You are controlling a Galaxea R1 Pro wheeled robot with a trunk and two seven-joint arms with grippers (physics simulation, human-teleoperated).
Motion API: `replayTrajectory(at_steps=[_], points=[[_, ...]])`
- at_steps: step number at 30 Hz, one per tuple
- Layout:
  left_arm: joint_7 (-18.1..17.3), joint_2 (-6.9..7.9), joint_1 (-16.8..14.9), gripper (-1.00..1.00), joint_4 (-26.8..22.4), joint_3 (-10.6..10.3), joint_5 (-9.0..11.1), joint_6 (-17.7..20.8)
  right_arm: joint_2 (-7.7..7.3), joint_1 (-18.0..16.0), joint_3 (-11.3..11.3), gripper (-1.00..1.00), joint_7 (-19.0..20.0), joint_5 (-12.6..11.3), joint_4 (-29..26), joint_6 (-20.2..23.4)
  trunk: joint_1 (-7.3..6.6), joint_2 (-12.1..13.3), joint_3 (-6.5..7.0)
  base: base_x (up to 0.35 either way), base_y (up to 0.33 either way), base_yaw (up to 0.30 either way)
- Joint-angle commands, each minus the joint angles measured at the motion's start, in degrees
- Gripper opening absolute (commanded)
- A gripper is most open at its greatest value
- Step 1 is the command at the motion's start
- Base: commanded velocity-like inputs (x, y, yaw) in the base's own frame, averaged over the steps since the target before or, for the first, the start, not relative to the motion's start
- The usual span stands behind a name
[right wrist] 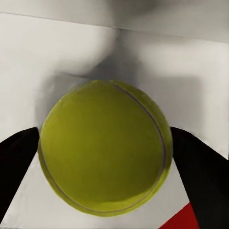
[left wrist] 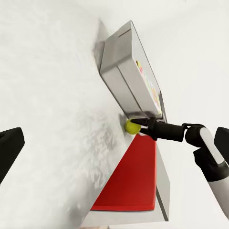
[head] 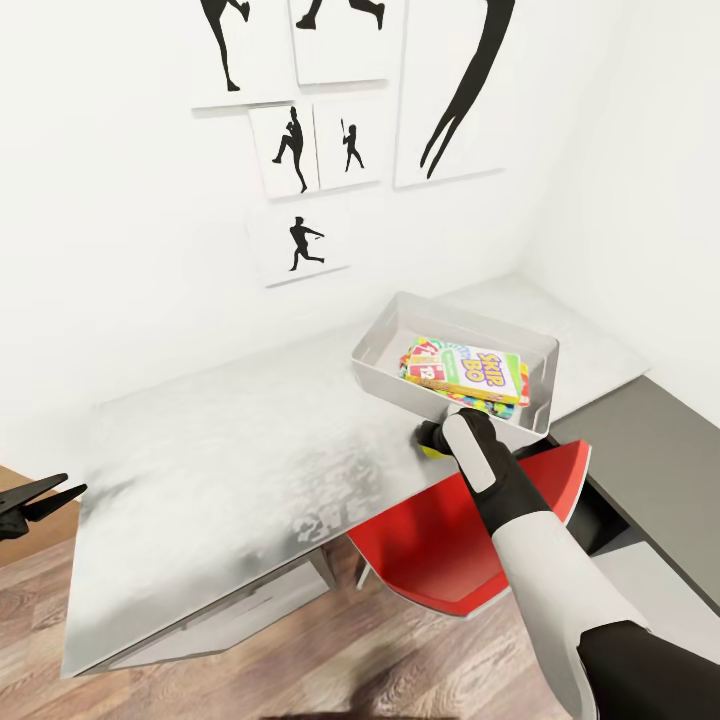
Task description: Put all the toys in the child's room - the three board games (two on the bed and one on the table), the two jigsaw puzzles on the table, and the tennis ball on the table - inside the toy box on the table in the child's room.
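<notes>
The tennis ball (right wrist: 105,148) sits between the two black fingers (right wrist: 205,167) of my right gripper (head: 432,440), which is shut on it. Ball (left wrist: 131,127) and right gripper (left wrist: 137,125) are at the table's (head: 220,450) front edge, just outside the near wall of the grey toy box (head: 395,385). Whether the ball rests on the tabletop or hangs just above it, I cannot tell. Inside the toy box lies a lettered board game (head: 470,372) on other colourful flat toys, with a jigsaw puzzle (head: 497,406) edge peeking out beneath. My left gripper (head: 60,490) hovers open off the table's left end.
A red chair (head: 470,540) is tucked under the table right below my right arm. A lower dark-grey cabinet (head: 650,470) adjoins the table on the right. White walls with black athlete pictures (head: 300,240) close off the back and right. Wood floor (head: 300,660) lies in front.
</notes>
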Motion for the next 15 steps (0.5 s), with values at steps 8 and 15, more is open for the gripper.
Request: replayTrajectory(at_steps=[8, 15], points=[[-0.25, 0.01, -0.03, 1.00, 0.00, 0.00, -0.06, 0.61, -0.04, -0.05, 0.03, -1.00, -0.63, -0.75, -0.03, 0.08, 0.03, -0.10, -0.09, 0.000, 0.000, 0.000], [-0.25, 0.01, -0.03, 1.00, 0.00, 0.00, -0.06, 0.61, -0.09, -0.05, 0.02, -1.00, -0.58, -0.91, -0.03, 0.08, 0.03, -0.10, -0.09, 0.000, 0.000, 0.000]])
